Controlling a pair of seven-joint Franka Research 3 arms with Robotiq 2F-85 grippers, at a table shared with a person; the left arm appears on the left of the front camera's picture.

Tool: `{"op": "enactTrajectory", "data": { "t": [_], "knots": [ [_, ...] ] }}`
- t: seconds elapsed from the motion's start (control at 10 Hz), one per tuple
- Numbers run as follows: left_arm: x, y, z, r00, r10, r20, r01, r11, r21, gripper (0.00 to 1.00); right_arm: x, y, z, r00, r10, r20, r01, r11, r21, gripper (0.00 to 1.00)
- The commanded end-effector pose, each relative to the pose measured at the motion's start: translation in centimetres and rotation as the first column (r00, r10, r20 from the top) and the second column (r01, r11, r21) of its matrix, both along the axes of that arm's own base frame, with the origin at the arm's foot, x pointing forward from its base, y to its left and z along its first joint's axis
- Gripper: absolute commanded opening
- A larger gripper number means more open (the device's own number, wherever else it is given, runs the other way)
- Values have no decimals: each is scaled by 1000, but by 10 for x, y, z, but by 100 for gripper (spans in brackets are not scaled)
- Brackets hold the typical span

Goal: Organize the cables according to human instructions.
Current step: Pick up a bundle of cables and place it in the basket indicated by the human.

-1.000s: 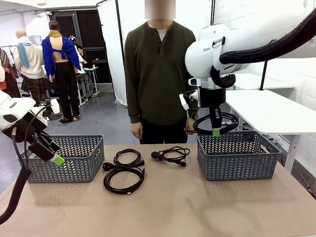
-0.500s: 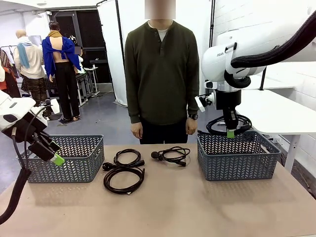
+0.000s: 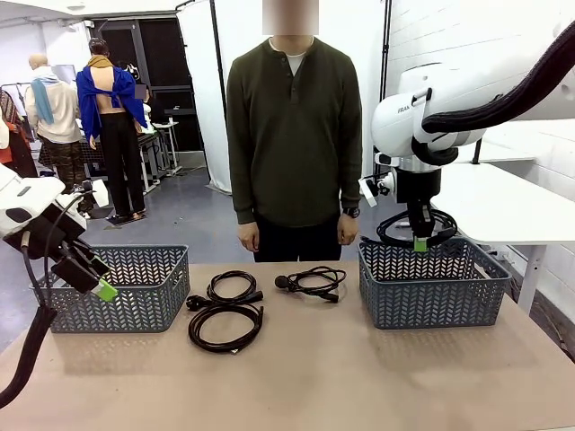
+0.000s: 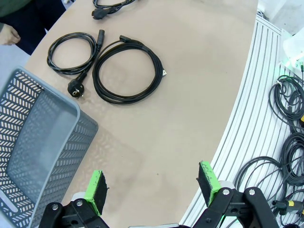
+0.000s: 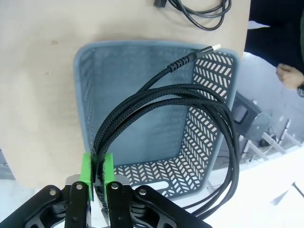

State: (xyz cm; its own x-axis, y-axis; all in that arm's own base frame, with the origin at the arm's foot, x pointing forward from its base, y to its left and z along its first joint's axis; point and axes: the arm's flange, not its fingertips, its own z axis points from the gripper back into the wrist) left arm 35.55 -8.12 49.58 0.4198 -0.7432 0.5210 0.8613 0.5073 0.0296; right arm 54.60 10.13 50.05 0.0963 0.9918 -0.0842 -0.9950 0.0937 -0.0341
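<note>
R arm (image 3: pixel 402 121), partial "FRAN" logo

- Held cable (image 5: pixel 190 90): the loop's low end runs off the bottom edge of the right wrist view. The pinched stretch is hidden between the right claw (image 5: pixel 97 173) pads.
- Far cable (image 5: pixel 199 12): cut by the top edge.
- Left basket (image 4: pixel 52 92): cut by the left and bottom edges in the left wrist view.
- Person's hand (image 4: pixel 8 35): mostly past the left edge.
- Bench cables (image 3: pixel 225 314): plug types too small to tell in the front view.

light: bright, even | shadows: soft | wrist views: edges bowed
</note>
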Motion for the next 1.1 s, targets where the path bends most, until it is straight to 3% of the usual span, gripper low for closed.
{"op": "enactTrajectory", "data": {
  "t": [0.0,0.5,1.0],
  "knots": [
    [1,1,0,1000,-10,-8,10,1000,-18,100,-2,-1,2,1000,-2,-4,2,1000,-2,6],
    [1,1,0,1000,-10,-8,10,1000,-18,100,2,-3,-1,1000,16,13,-16,1000,-9,6],
    [1,1,0,1000,-10,-8,10,1000,-18,100,17,-29,-33,997,71,11,-71,997,3,6]
  ]
}}
